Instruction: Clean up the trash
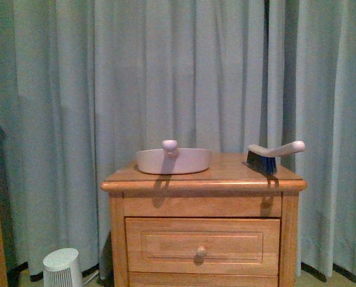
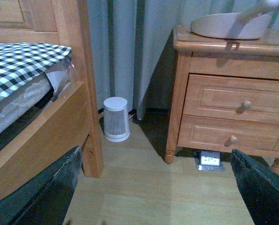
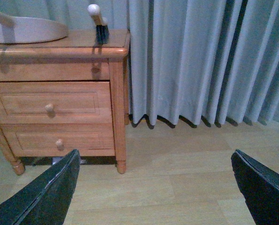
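No crumpled white tissue wad shows in any view; the trash is hidden or out of view. A pinkish-beige dustpan [image 1: 173, 160] lies on top of a wooden nightstand [image 1: 204, 239], with a hand brush [image 1: 273, 155] at the right end of the top. The dustpan also shows in the left wrist view [image 2: 230, 24] and the right wrist view [image 3: 26, 29]. My left gripper [image 2: 160, 192] is open and empty, low over the wooden floor in front of the nightstand. My right gripper [image 3: 158, 192] is open and empty over the floor to the right of the nightstand.
Grey-blue curtains [image 1: 183, 72] hang behind the nightstand. A small white ribbed device [image 2: 116, 119] stands on the floor between the nightstand and a wooden bed frame [image 2: 45, 136] with a black-and-white checked cover [image 2: 17, 61]. A small silver box [image 2: 210, 160] lies under the nightstand.
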